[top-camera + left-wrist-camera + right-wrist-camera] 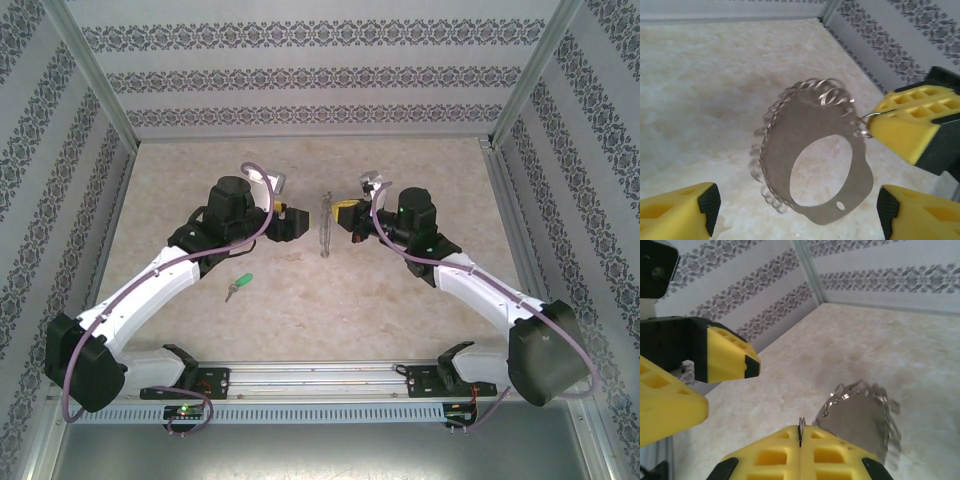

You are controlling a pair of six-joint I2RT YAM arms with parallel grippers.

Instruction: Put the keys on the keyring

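Centre: keyring (324,222) stands on edge, pinched by right gripper (343,222); left gripper (299,222) just left of it, narrow gaps. Key (238,286) near-left, approach crowded by left arm (160,280). Far table (300,165) free up to the walls (60,180).

Bright even light, soft shadows, mild blur

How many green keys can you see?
1. The green key lies on the table, beside the left arm, apart from the keyring. Others could hide under the arms.
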